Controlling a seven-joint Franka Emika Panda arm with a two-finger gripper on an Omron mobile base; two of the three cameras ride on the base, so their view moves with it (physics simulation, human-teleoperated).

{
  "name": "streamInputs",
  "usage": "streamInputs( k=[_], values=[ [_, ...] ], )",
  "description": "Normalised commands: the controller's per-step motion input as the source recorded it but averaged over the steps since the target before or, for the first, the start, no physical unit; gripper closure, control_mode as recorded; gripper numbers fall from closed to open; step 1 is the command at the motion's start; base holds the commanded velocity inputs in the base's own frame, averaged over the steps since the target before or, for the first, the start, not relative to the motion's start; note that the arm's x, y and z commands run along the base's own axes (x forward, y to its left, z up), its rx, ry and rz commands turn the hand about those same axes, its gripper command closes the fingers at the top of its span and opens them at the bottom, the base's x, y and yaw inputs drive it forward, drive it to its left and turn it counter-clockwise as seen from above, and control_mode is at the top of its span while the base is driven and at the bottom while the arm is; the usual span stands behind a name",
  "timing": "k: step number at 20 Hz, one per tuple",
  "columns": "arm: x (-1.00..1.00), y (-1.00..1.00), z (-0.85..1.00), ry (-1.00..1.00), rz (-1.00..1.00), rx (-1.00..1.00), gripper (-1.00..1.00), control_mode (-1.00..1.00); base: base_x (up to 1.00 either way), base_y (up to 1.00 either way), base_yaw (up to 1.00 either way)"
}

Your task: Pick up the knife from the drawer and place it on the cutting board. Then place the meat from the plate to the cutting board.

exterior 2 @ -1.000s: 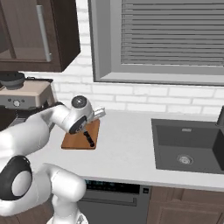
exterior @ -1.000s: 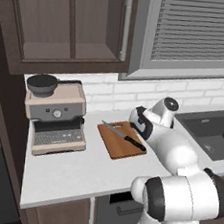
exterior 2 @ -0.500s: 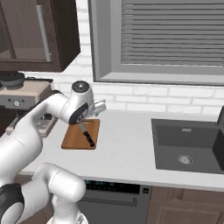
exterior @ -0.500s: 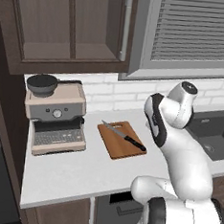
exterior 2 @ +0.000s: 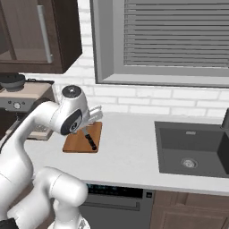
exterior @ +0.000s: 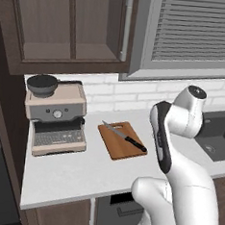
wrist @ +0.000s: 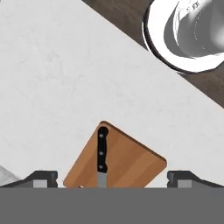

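Knife (exterior: 124, 137) is lying on the cutting board (exterior: 121, 141); end effector (wrist: 112, 180), fingers apart and empty, is hovering above the surface (exterior: 80, 172), needing to seek the meat next, likely elsewhere.

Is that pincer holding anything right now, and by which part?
Nothing. The pincer is open and empty; the knife lies on the cutting board.

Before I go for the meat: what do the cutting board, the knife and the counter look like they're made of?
Cutting board: wood by the look, reddish-brown with faint grain, matte. Knife: silver blade that looks like metal; black handle with pale rivet dots in the hand view, plastic or dark wood, hard to say. Counter: pale, faintly mottled, likely stone or laminate, smooth.
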Motion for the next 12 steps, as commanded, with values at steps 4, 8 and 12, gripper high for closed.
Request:
streamInputs(
  k=[4, 8, 12],
  values=[
    [-0.17, 0.18, 0.00, 0.06, -0.02, 0.00, -1.00, -1.00, 0.00, 0.00, 0.00],
    [-0.11, 0.01, 0.00, 0.06, 0.00, 0.00, -1.00, -1.00, 0.00, 0.00, 0.00],
    [-0.18, 0.00, 0.00, 0.03, 0.00, -0.02, -1.00, 1.00, -0.14, -0.03, 0.00]
  ],
)
